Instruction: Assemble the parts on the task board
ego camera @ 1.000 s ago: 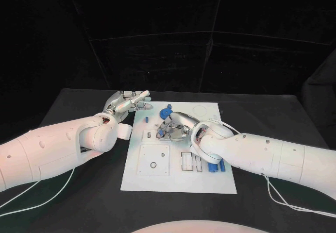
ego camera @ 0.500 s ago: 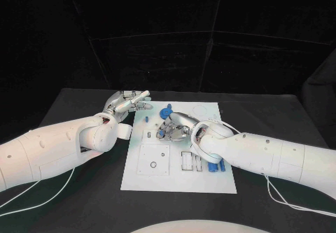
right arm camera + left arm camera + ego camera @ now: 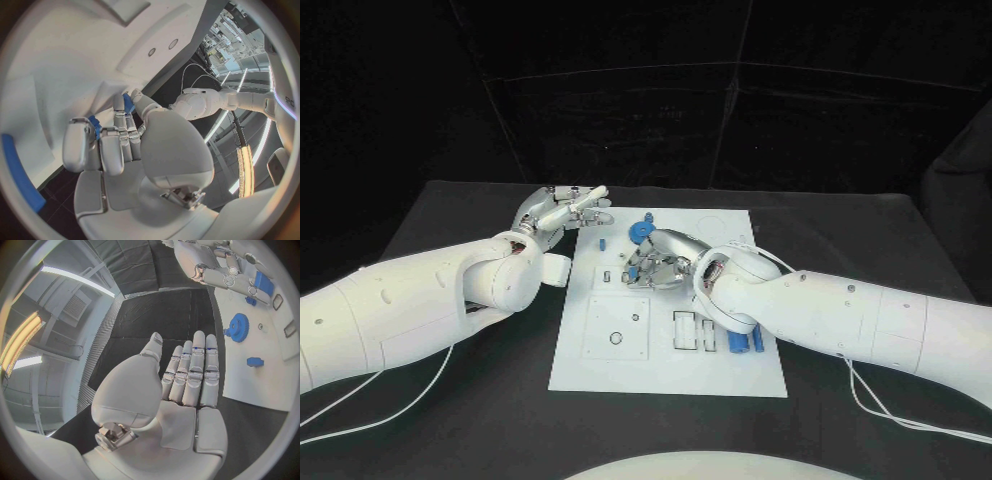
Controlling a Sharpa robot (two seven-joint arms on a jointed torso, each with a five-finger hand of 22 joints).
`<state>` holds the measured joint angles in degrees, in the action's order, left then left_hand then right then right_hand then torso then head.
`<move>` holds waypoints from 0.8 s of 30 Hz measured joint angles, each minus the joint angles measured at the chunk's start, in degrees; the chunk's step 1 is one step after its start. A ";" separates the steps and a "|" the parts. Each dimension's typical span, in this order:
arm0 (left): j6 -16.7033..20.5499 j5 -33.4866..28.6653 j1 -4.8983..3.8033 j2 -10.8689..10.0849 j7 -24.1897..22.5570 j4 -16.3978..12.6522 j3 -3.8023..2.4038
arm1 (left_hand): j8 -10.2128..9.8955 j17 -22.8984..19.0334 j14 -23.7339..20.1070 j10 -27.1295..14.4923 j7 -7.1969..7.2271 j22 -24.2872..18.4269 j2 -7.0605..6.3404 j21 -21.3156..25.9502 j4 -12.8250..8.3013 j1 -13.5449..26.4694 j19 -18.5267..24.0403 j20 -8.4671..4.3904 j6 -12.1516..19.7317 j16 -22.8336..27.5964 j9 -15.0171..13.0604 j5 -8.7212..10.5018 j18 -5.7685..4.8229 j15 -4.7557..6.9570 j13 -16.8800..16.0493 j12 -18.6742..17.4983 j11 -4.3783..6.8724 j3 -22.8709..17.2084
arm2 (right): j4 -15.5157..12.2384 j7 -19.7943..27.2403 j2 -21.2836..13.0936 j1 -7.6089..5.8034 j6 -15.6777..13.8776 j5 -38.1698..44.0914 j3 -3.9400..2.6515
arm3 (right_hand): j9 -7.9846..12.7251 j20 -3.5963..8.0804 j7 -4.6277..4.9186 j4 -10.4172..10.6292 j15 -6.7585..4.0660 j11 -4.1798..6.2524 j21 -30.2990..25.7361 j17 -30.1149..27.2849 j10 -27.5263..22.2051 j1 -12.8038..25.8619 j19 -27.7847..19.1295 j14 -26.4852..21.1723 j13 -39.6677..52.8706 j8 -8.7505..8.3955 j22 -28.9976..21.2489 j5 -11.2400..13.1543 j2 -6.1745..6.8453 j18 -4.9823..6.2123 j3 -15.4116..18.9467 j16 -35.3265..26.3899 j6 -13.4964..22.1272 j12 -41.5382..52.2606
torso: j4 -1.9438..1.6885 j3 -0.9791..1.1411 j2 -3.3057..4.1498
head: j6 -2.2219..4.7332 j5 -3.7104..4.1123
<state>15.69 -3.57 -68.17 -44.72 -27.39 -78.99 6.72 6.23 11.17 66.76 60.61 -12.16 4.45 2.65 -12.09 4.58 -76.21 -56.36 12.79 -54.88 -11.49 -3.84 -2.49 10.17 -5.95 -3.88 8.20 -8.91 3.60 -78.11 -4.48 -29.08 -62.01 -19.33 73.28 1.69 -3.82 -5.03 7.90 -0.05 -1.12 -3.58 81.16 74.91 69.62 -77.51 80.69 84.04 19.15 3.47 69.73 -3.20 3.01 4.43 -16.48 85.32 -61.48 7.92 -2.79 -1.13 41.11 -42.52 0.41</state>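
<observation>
White task board (image 3: pixel 661 375): middle of black table (image 3: pixel 473 420).
Right hand (image 3: pixel 661 265): fingers curled, pinching a blue part (image 3: pixel 128 103) over the board.
Left hand (image 3: pixel 560 212): flat, fingers together, holding nothing, at board's 10 o'clock.
Blue gear (image 3: pixel 640 232): board's 12 o'clock.

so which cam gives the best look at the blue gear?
Left wrist view: the blue gear lies unobstructed on the board, teeth and hub clear. In the head view it is small, right beside the right robot hand. In the right wrist view I cannot pick it out.
</observation>
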 measured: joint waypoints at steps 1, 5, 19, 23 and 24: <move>0.00 0.00 0.00 0.00 0.01 0.00 0.00 | 0.00 0.00 0.00 0.00 0.00 0.00 0.00 0.00 0.00 0.00 0.00 0.00 0.00 0.00 0.00 0.00 0.00 0.00 0.00 0.00 0.00 0.00 | 0.00 0.00 -0.01 0.00 0.02 0.00 0.00 | 0.00 0.00 0.00 0.00 0.00 0.00 0.00 0.00 0.00 0.00 0.00 0.00 -0.06 0.00 0.00 0.00 0.00 0.00 0.00 0.00 0.00 -0.01 | 0.00 0.00 -0.01 | -0.01 0.00; -0.01 0.00 0.01 0.00 0.03 0.01 0.01 | 0.00 0.00 0.00 0.00 0.00 0.00 0.00 0.00 0.00 0.00 0.00 0.00 0.00 0.00 0.00 0.00 0.00 0.00 0.00 0.00 0.00 0.00 | 0.00 0.00 -0.04 0.00 0.09 -0.01 -0.01 | 0.01 0.00 0.20 0.00 0.00 0.00 0.00 0.00 0.00 -0.22 0.00 0.00 -0.39 -0.01 -0.07 0.00 0.22 0.00 0.00 0.00 0.21 -0.01 | 0.00 0.01 -0.01 | -0.03 0.00; -0.04 0.00 0.05 0.01 0.09 0.07 0.03 | 0.00 0.07 0.00 0.00 0.00 0.01 0.29 0.00 0.00 -0.29 0.00 0.00 0.00 0.00 0.00 0.00 0.00 0.00 0.00 0.00 0.00 0.00 | -0.54 -0.50 -0.15 0.15 -0.80 1.22 0.04 | 0.04 0.00 0.20 -0.21 0.00 0.31 0.00 0.00 3.18 0.08 0.00 0.00 -0.77 0.24 0.01 0.00 0.52 0.00 -0.20 -0.29 0.21 0.24 | 0.02 0.02 -0.01 | -0.02 0.16; -0.06 0.00 0.06 0.02 0.11 0.07 0.03 | 0.00 0.07 0.00 0.00 0.00 0.01 0.29 0.00 0.00 -0.29 0.00 0.00 0.00 0.00 0.00 0.00 0.00 0.00 0.00 0.00 0.00 0.00 | -0.78 -0.78 -0.17 0.26 -1.48 2.29 0.08 | 0.08 0.00 0.17 -0.35 0.00 0.61 0.00 0.00 5.16 -0.23 0.00 0.00 -0.47 0.25 0.01 0.00 0.83 0.00 -0.33 -0.29 0.18 1.19 | 0.01 0.02 -0.01 | 0.00 0.17; -0.06 0.00 0.06 0.02 0.11 0.07 0.03 | 0.00 0.07 0.00 0.00 0.00 0.01 0.29 0.00 0.00 -0.29 0.00 0.00 0.00 0.00 0.00 0.00 0.00 0.00 0.00 0.00 0.00 0.00 | -0.84 -0.85 -0.17 0.29 -1.57 2.50 0.11 | 0.04 0.00 -0.03 -0.38 0.00 0.97 0.00 0.00 6.53 -0.22 0.00 0.00 0.35 0.30 0.01 0.00 0.84 0.00 -0.31 -0.29 -0.01 2.13 | 0.01 0.02 0.00 | 0.00 0.18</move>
<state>15.63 -3.58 -68.11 -44.70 -27.28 -78.92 6.75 6.23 11.24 66.76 60.61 -12.17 4.46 2.94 -12.09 4.58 -76.51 -56.35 12.79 -54.87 -11.49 -3.84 -2.49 10.17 -5.95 -3.88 8.20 -8.91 3.60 -78.95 -5.32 -29.25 -61.73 -20.90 75.78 1.79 -3.79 -5.03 7.87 -0.43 -1.12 -2.61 81.16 74.90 76.15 -77.73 80.68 84.04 19.51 3.77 69.74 -3.20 3.85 4.44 -16.78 85.02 -61.50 10.04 -2.78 -1.10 41.11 -42.52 0.58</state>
